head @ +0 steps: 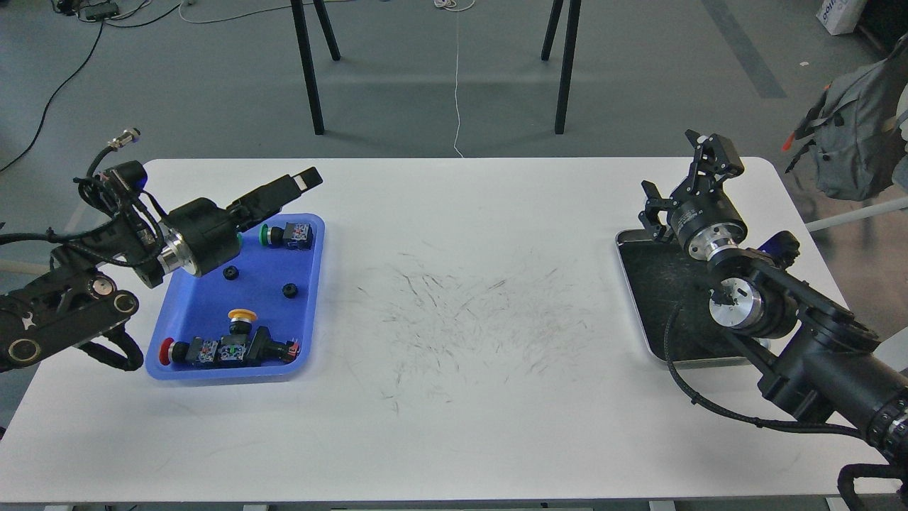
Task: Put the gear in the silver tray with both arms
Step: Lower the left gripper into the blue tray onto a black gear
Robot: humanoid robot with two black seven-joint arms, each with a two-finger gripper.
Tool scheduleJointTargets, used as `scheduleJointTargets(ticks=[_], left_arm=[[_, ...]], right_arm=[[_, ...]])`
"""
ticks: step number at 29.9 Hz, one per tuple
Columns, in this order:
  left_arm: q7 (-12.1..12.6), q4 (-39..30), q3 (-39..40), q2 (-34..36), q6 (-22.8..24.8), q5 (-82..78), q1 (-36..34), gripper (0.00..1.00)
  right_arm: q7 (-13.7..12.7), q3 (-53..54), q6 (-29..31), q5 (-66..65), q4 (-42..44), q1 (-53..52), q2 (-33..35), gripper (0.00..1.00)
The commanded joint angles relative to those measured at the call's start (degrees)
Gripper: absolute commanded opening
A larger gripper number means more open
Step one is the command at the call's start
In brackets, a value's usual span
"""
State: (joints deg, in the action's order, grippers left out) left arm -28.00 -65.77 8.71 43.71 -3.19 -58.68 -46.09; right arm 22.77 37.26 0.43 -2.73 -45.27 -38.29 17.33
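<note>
Closest to the camera is just bare white surface, then a patch of dark scuff marks around the middle.

On the left sits the blue tray. Along its near edge there's a row of push-button switches, one with a red cap, and a yellow-capped button just behind them. Two small black gears lie loose on the tray floor in the middle, apart from each other. At the far end there's a green-capped switch.

The left gripper hangs over the tray's far left corner, pointing toward the far right. From this angle I only get one long dark shape with a pale tip, so I can't tell how far apart its fingers are. Nothing visible in them.

Over on the right, the silver tray lies near the surface's right edge, well apart from the blue one. Its floor is dark and scratched, and the right arm crosses over a good part of it, so I can't see all of it. No gear in the part I can see.

The right gripper is above the silver tray's far edge, fingers spread wide apart and holding nothing.

Beyond the surface: grey floor, black stand legs, and a grey backpack off to the far right.
</note>
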Motion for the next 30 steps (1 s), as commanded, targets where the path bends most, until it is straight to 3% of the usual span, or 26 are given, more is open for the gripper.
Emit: scheduleJointTargets(ticks=[1, 14, 22, 30], left_arm=[[0.0, 5.81, -4.48, -2.75, -0.33, -0.55, -0.14, 1.0], [0.0, 9.52, -10.63, -3.02, -1.2, -12.76, 1.0, 1.0], [0.0, 9.26, -11.17, -1.0, -2.69, -26.47, 0.82, 1.0], [0.0, 12.15, -11.34, -1.79, -3.4, -28.42, 0.56, 0.98]], right_arm=[[0.0, -0.16, 0.1, 0.01, 0.1, -0.03, -0.01, 1.0], [0.0, -0.43, 0.01, -0.08, 0.19, -0.21, -0.1, 1.0], [0.0, -0.43, 0.01, -0.08, 0.1, -0.12, -0.01, 1.0], [0.0, -0.43, 0.01, -0.08, 0.1, -0.03, -0.1, 1.0]])
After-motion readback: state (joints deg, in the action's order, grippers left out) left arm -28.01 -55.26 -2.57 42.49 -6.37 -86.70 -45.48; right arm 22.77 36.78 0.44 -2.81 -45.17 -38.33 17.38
